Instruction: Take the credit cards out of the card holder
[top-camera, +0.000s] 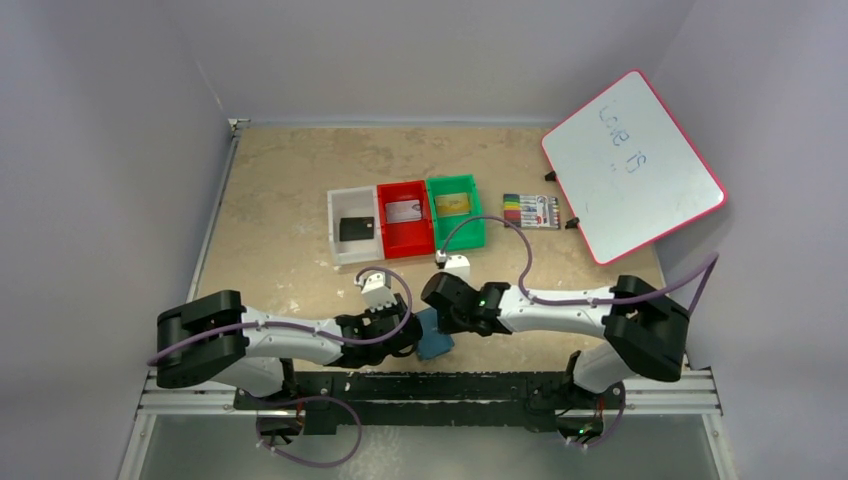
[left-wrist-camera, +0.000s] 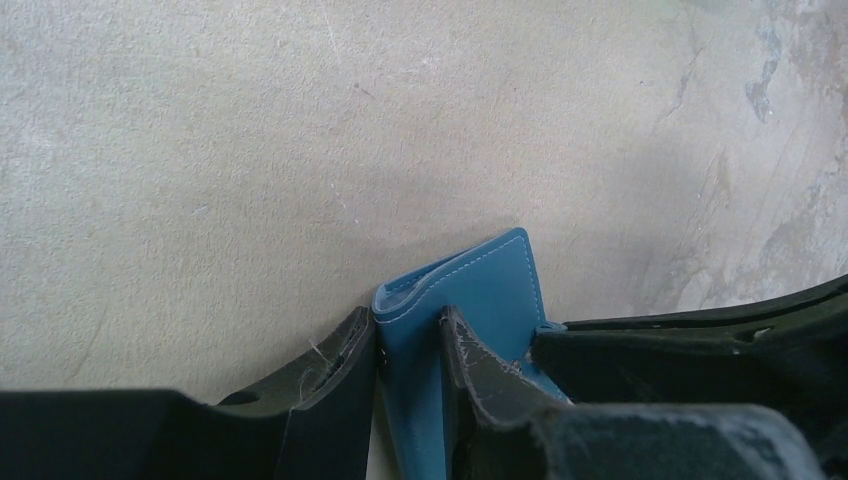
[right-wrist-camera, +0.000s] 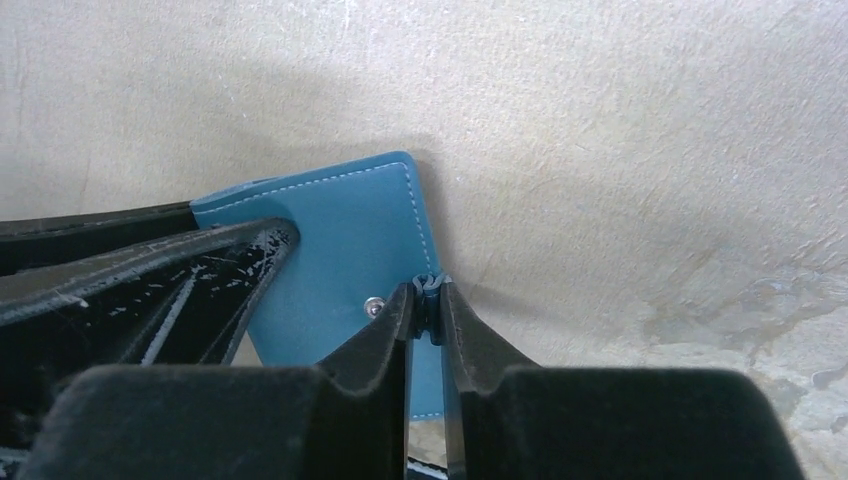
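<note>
Left end effector (left-wrist-camera: 408, 322) clamping teal white-stitched card holder (left-wrist-camera: 487, 285), right end effector (right-wrist-camera: 427, 290) pinching its edge

Shows pale grey walls (top-camera: 110, 150) at nine, twelve and three o'clock, hemming a mottled beige table (top-camera: 290, 170) under soft, even light.

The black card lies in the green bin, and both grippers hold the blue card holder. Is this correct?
No. The top external view shows the black card in the white bin, not the green one. The left gripper and right gripper do hold the card holder.
</note>
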